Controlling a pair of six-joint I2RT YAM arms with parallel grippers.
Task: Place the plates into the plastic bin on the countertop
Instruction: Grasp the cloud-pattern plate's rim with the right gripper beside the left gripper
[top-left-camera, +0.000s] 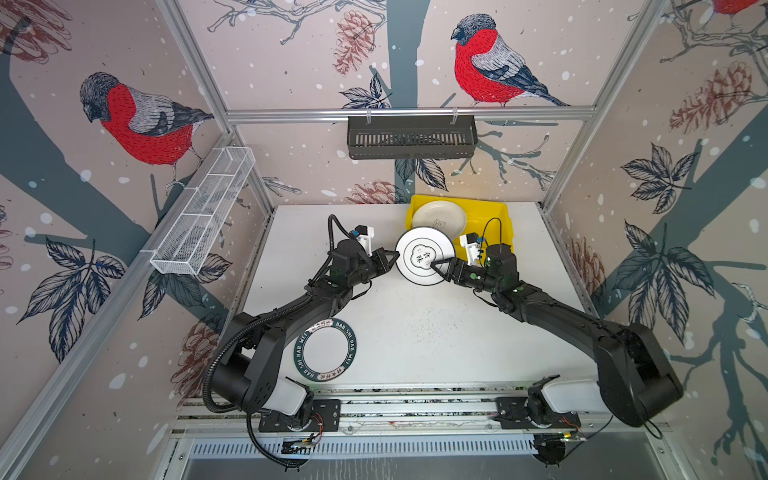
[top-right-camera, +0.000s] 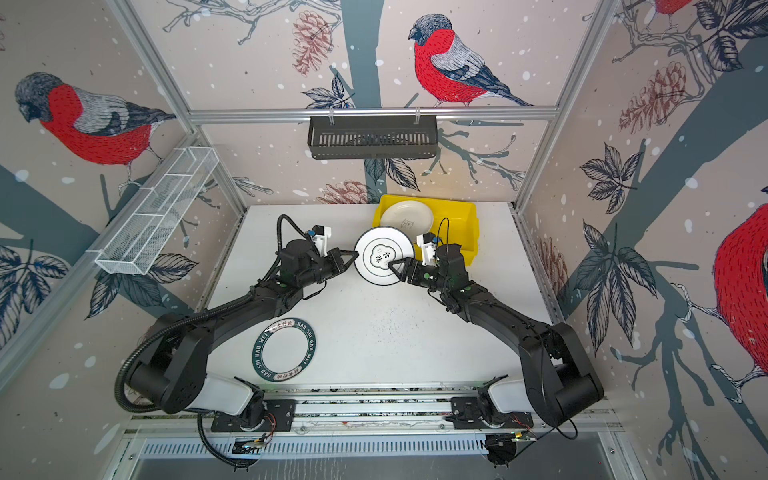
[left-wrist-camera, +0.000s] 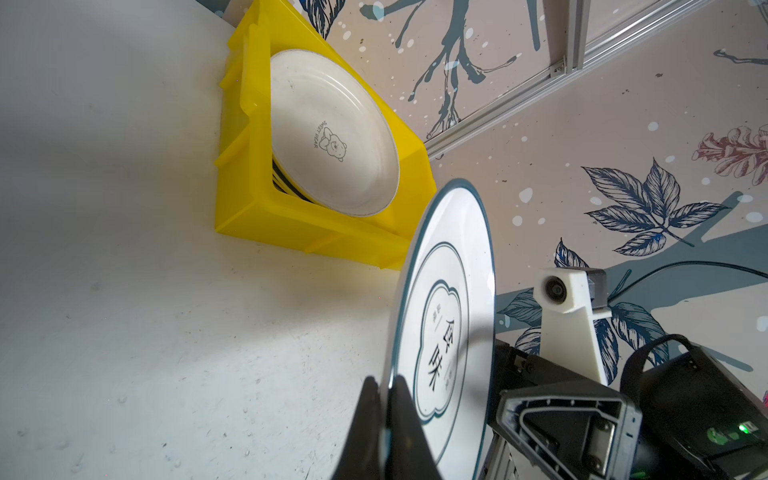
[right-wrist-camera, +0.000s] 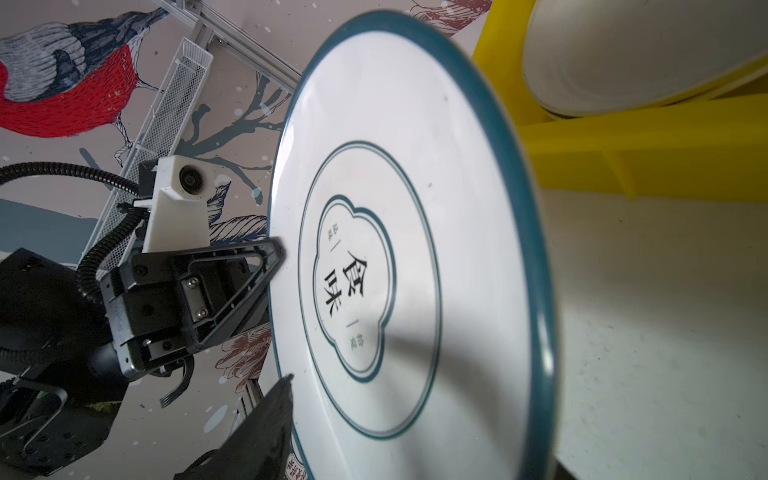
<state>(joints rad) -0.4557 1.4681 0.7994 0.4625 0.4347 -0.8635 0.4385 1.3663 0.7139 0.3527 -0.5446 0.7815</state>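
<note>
A white plate with a dark-teal rim and a printed centre (top-left-camera: 424, 257) (top-right-camera: 384, 255) hangs tilted above the countertop (top-left-camera: 436, 332), just in front of the yellow plastic bin (top-left-camera: 498, 216) (left-wrist-camera: 249, 199). My left gripper (top-left-camera: 392, 254) (left-wrist-camera: 384, 384) is shut on its left edge. My right gripper (top-left-camera: 436, 268) straddles the plate's right side with its jaws apart. One finger (right-wrist-camera: 274, 415) lies over the face and the other is hidden behind the plate. A cream plate with a bear print (top-left-camera: 439, 217) (left-wrist-camera: 332, 133) leans in the bin on other plates. A green-lettered rim plate (top-left-camera: 325, 350) lies near the front left.
A black slotted basket (top-left-camera: 411, 137) hangs on the back rail. A white wire mesh basket (top-left-camera: 203, 212) hangs on the left wall. Aluminium rails (top-left-camera: 415, 399) carrying both arm bases run along the front edge.
</note>
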